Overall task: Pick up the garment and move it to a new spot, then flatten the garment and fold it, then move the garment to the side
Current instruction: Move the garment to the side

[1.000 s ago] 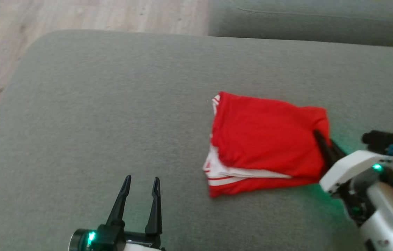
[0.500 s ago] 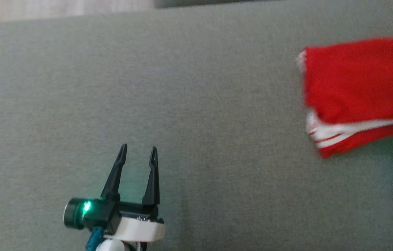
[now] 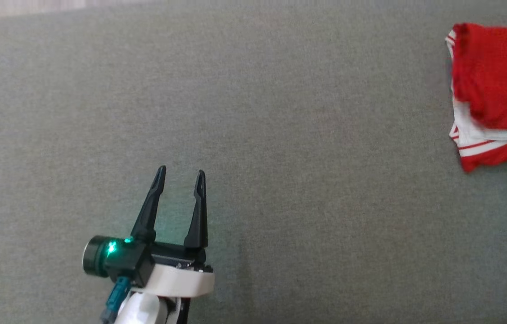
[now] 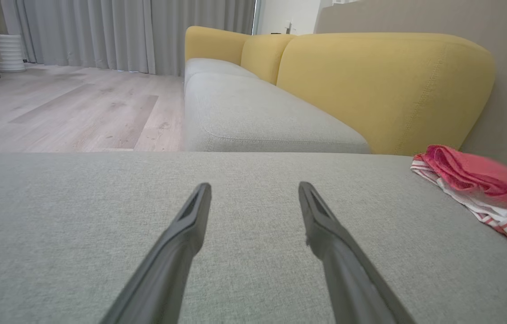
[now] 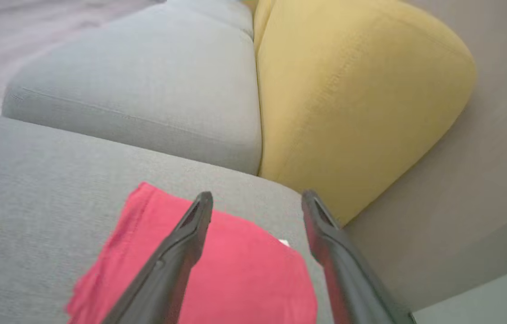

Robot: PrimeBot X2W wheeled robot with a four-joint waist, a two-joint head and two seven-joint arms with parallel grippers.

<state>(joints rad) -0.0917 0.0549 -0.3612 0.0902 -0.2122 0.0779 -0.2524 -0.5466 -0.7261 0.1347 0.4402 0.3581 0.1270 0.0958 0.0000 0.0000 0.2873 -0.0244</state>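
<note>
Right hand (image 5: 257,195) let go, spread above folded garment (image 5: 244,270).

Head looks down; wrists sit low (all share cushion (image 3: 280,135)).

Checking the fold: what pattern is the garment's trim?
Red-and-white stripes on the garment, clearest in the head view.

The garment (image 3: 496,76) lies folded into a flat, layered bundle on the grey cushion (image 3: 253,135), at the upper right of the head view and cut off by the right edge. Its top layer is plain red. White layers with red stripes stick out at its lower left corner. In the right wrist view its red top (image 5: 244,270) sits at bottom centre, a small white tag at its far edge.
</note>
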